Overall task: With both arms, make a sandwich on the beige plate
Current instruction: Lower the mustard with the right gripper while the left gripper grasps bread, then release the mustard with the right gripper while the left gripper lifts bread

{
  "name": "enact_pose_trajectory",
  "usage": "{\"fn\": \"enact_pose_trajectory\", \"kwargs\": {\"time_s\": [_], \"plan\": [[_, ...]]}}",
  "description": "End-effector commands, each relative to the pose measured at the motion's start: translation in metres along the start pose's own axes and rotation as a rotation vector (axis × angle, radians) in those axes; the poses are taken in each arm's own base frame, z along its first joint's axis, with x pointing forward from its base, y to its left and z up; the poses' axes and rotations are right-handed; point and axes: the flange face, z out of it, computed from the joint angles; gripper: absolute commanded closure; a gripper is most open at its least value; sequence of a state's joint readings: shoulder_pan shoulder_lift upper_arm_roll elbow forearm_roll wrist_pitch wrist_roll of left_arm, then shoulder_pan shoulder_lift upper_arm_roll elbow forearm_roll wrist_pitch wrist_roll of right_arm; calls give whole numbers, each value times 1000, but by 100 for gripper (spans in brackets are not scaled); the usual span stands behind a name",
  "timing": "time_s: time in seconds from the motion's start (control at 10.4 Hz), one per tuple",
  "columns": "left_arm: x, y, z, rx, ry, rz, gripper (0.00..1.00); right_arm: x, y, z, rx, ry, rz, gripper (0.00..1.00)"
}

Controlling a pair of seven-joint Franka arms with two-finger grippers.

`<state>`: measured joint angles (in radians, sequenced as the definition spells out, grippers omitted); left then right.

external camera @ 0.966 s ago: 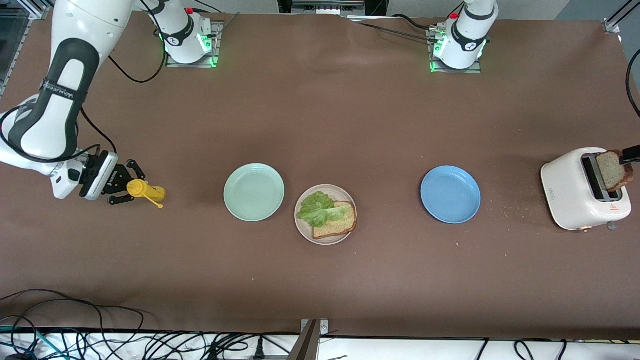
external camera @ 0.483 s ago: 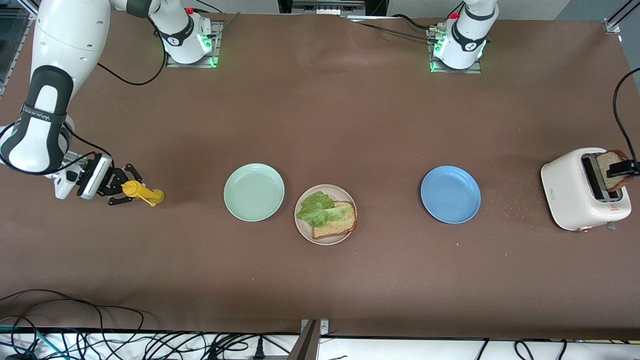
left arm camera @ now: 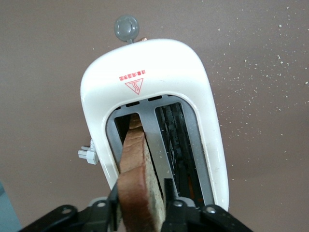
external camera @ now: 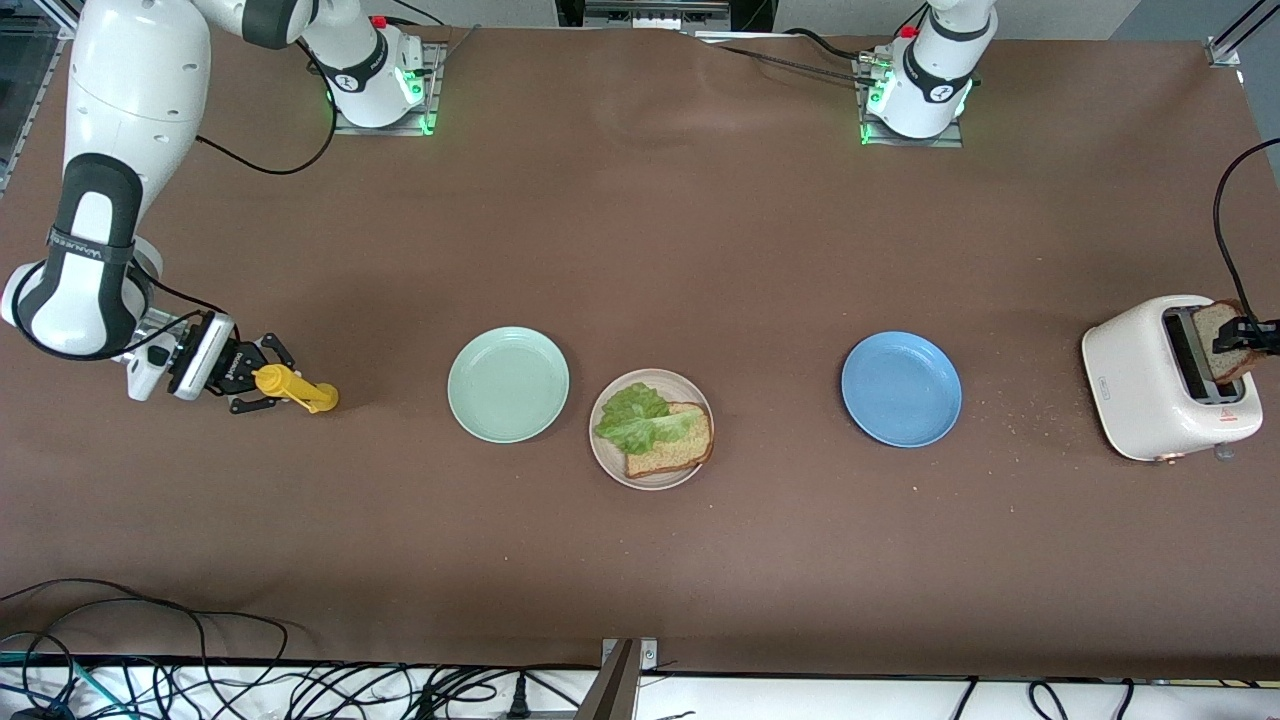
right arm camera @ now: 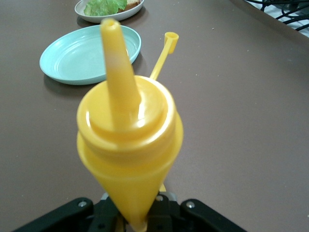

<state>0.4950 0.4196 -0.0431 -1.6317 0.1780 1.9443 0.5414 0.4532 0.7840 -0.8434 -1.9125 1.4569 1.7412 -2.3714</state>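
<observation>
Left end effector (left arm camera: 145, 212): closing on your second bread slice (left arm camera: 140, 183), which stands upright in the toaster (left arm camera: 149, 77) slot for a straight lift.
Right end effector (external camera: 243, 377): clenched on the yellow squeeze bottle (external camera: 290, 385), waiting.
Beige plate (external camera: 612, 462): holds bread (external camera: 672, 445) under lettuce (external camera: 635, 418), awaiting its top.
Around: your blue plate (external camera: 901, 389) lies between toaster and target; mint-green plate (external camera: 508, 384) sits beside it.

Mint-green plate (external camera: 508, 384) is sitting at approx 9 o'clock of table centre, w/ blue plate (external camera: 901, 389) at 3 o'clock. White toaster (external camera: 1165, 380) is standing at table's 3 o'clock edge; yellow squeeze bottle (external camera: 295, 389) is tilting at 9 o'clock edge, nozzle uncapped.
</observation>
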Motion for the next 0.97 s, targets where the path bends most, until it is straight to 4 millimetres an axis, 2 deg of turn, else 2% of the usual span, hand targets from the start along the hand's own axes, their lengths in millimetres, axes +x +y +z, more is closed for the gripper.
{"fn": "enact_pose_trajectory", "kwargs": {"time_s": [0.0, 0.19, 0.29, 0.39, 0.48, 0.58, 0.77, 0.87], "plan": [[-7, -3, -19, 15, -1, 35, 100, -5, 6, -1, -16, 16, -10, 100], [-7, -10, -70, -21, 1, 75, 100, -8, 6, -1, -17, 13, 1, 86], [-9, -10, -86, -60, 7, 74, 100, -8, 6, -1, -16, 12, 8, 72], [-8, -1, -103, -81, -11, 83, 100, -8, 7, -2, -20, 12, 9, 48], [-5, 13, -125, -95, -20, 103, 100, -9, 8, -4, -26, 17, 16, 32], [0, 32, -144, -136, -19, 125, 100, -8, 13, -10, -38, 21, 12, 12], [11, 65, -148, -275, 0, 157, 100, -11, 24, -29, -60, 25, 29, 4], [20, 76, -137, -377, 24, 161, 100, -22, 23, -41, -64, 19, 45, 2]]}}
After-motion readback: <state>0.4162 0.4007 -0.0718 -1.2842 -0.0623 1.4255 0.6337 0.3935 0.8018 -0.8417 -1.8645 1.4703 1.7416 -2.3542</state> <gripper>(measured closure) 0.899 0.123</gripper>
